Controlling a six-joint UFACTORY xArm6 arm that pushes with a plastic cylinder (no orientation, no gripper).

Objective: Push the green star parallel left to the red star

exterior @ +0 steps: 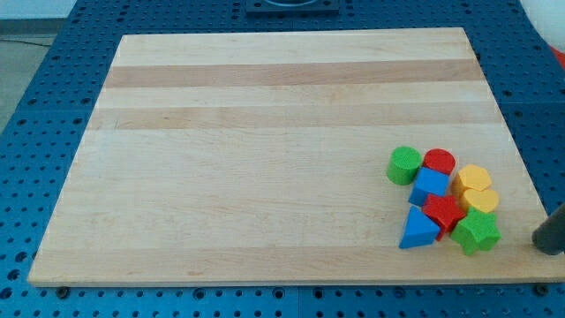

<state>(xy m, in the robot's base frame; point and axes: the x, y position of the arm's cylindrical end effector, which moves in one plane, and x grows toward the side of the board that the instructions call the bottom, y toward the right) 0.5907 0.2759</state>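
The green star [477,232] lies at the bottom right of the wooden board [265,159], at the lower right end of a tight cluster of blocks. The red star [444,212] touches it on its upper left. My tip [546,243] is a dark rod end at the view's right edge, over the board near its lower right corner, to the right of the green star and apart from it.
In the same cluster are a green cylinder [404,165], a red cylinder [439,162], a blue block [431,185], a blue triangle [418,230] and two yellow blocks [474,177] [481,200]. Blue perforated table surrounds the board.
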